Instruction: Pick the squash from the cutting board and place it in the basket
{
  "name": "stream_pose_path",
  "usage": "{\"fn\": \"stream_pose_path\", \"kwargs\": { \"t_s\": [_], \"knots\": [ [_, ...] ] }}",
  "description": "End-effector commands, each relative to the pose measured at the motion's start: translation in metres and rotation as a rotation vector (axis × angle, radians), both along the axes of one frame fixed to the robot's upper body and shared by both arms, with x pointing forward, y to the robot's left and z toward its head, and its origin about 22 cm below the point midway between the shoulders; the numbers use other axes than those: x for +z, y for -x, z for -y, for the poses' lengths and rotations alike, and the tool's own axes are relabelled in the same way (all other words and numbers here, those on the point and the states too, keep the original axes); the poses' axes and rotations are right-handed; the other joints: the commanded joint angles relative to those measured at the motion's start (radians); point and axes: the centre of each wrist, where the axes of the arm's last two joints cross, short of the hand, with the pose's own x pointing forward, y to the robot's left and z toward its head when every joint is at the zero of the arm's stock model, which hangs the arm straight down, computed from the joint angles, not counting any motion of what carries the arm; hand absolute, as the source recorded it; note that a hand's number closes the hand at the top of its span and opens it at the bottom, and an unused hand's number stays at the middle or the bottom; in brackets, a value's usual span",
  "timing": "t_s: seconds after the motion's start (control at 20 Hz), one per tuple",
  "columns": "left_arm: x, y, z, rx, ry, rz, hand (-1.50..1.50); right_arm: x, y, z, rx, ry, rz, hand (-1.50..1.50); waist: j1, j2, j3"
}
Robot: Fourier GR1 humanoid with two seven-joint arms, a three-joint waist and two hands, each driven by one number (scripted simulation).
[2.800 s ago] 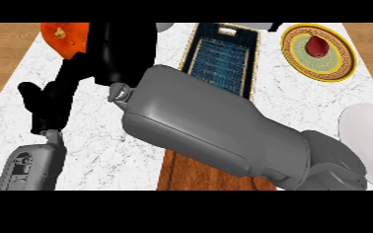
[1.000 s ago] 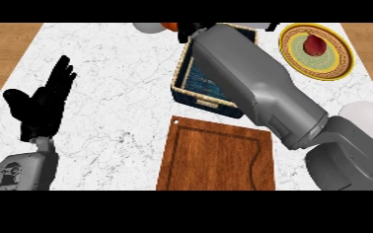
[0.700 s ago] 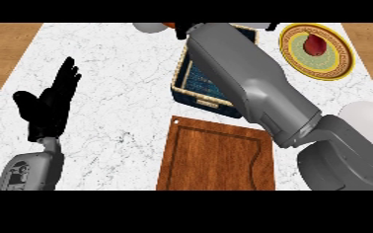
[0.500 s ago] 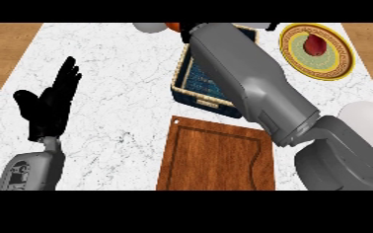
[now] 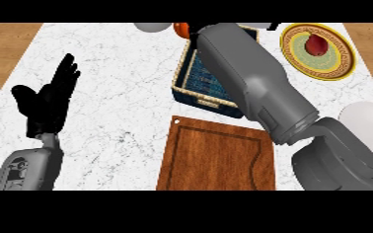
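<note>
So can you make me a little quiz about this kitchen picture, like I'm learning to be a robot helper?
1. True or false: something is lying on the cutting board.
2. What stretches across the basket and hides part of it? A) the right forearm B) a towel C) a frying pan
3. What colour is the food sitting on the plate?

Key: 1 false, the board is bare. 2 A. 3 red.
</note>
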Motion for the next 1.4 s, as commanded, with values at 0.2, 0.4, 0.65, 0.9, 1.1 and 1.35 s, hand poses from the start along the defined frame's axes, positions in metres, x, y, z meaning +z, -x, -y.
{"fn": "stream_pose_path", "kwargs": {
  "t_s": [0.2, 0.4, 0.65, 0.9, 1.1, 1.35],
  "knots": [
    [-0.004, 0.01, -0.001, -0.023, -0.003, 0.006, 0.0, -0.003, -0.008, 0.02, -0.022, 0.018, 0.008, 1.5, 0.014, 0.003, 0.0],
    [0.004, -0.006, -0.002, -0.011, -0.003, 0.005, 0.0, -0.026, -0.004, 0.02, -0.027, 0.067, -0.029, 1.5, 0.001, 0.001, 0.0],
    [0.009, 0.003, -0.015, -0.005, -0.005, 0.01, 0.0, -0.03, -0.007, 0.028, -0.058, 0.094, -0.024, 1.5, 0.014, 0.004, 0.0],
    [0.012, -0.002, -0.009, 0.005, -0.016, 0.008, 0.0, -0.042, -0.004, 0.028, -0.032, 0.093, -0.088, 1.5, 0.004, 0.001, 0.0],
    [-0.004, -0.002, 0.008, -0.031, 0.019, 0.009, 0.0, -0.043, -0.003, 0.024, -0.047, 0.091, -0.122, 1.5, 0.017, 0.008, 0.0],
    [0.002, -0.005, 0.008, -0.011, -0.009, 0.029, 0.0, -0.035, -0.011, 0.043, -0.054, 0.078, -0.159, 1.5, 0.007, 0.004, 0.0]
  ]
}}
